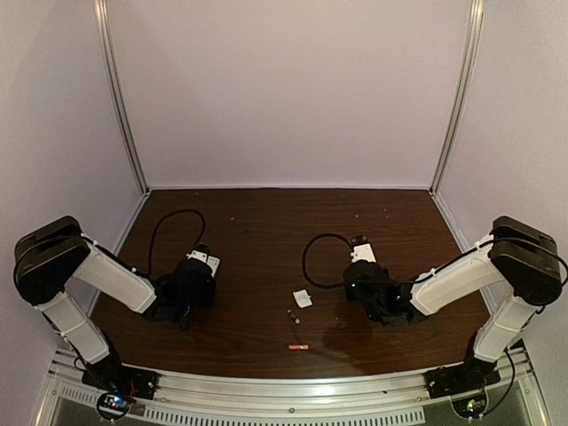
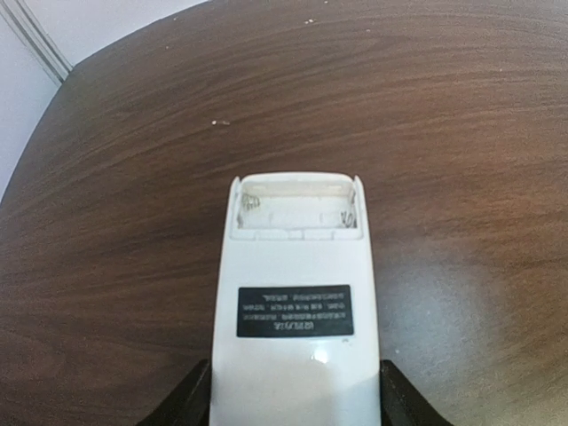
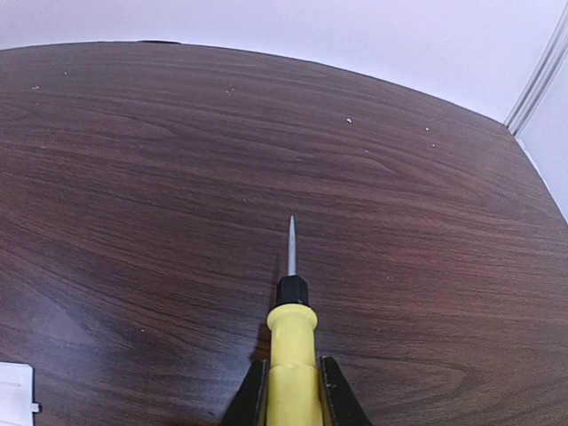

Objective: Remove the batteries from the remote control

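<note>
on the tabletop (image 1: 266, 222), top external view: the orange battery (image 1: 298, 347) and the dark battery (image 1: 293, 316) are lying loose and apart, toward the near edge. the small white square piece (image 1: 303, 298) is sitting just beyond the dark one. risk: the cells being round, a low sweep of either arm could be sending them rolling off the near edge.

left wrist view: the left end effector (image 2: 297, 404) is clamping the remote control (image 2: 297, 293) by its long sides, back face up. the battery bay (image 2: 297, 209) is standing open and looking empty, so the unloading is appearing done. the black label (image 2: 295, 311) is carrying white lettering, upside down and too blurred for reading. risk: the grip being at one end only, the handset could be tipping or slipping on release.

right wrist view: the right end effector (image 3: 293, 395) is pinching the yellow-handled screwdriver (image 3: 291, 351), tip pointing away over bare wood. no writing is showing. risk: the tip could be gouging the wood if lowered carelessly.
</note>
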